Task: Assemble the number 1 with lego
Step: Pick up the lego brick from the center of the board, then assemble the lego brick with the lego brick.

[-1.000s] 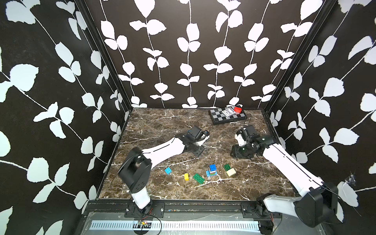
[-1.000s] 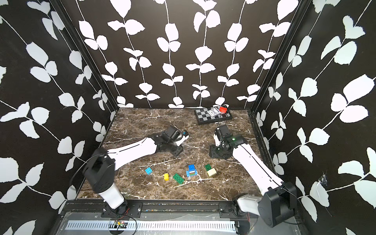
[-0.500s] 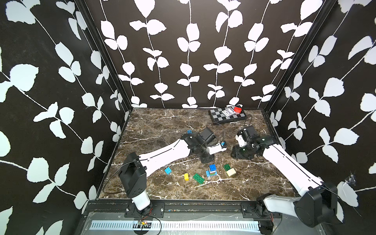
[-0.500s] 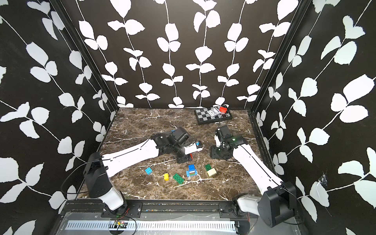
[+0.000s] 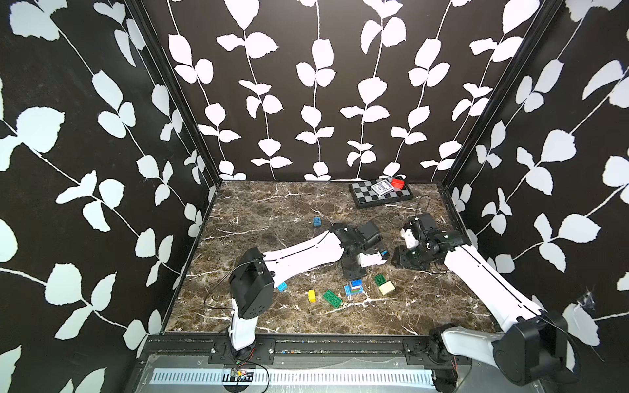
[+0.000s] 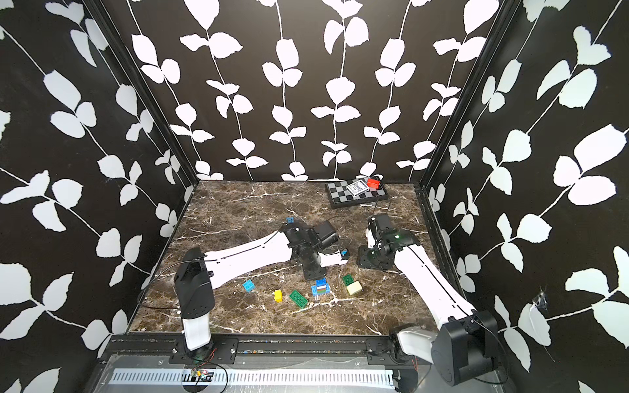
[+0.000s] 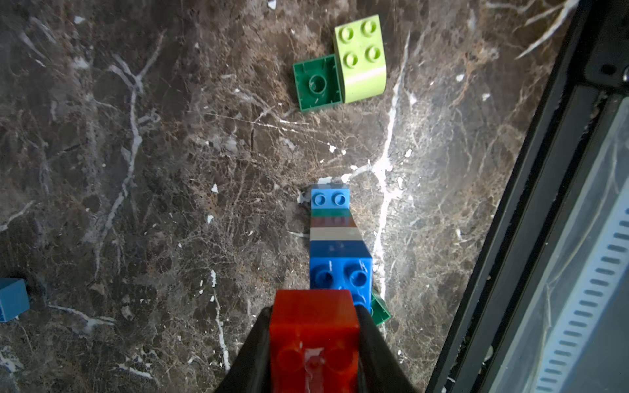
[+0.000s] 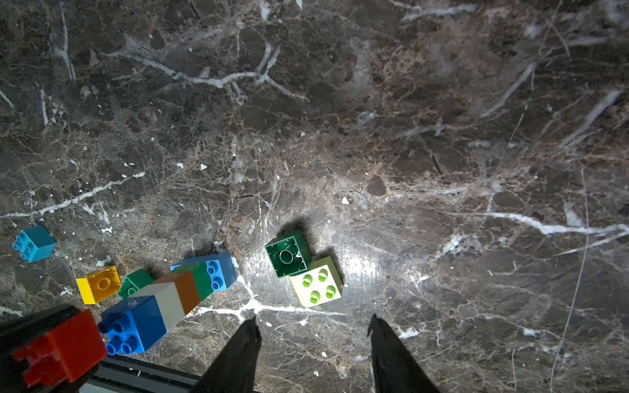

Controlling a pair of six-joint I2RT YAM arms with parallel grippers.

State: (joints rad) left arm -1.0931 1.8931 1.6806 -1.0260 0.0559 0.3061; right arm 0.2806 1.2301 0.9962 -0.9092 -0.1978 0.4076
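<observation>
Loose bricks, left: we see a light blue brick, a yellow brick and a green oblong brick lying apart on the near part of the bench. A blue brick sits alone farther back.
Left hand: we find the left hand clenched on a red brick.
Tower: the tower stands upright, blue on top and light blue at the base. The red brick is just beside its top studs; we cannot tell whether they touch.
Right of the tower: a dark green square brick lies hollow side up, touching a pale green brick.
Right hand: the right hand is released, nothing between its fingers, right of those two bricks and a little farther back.
Far right: a chessboard lies by the back wall.
</observation>
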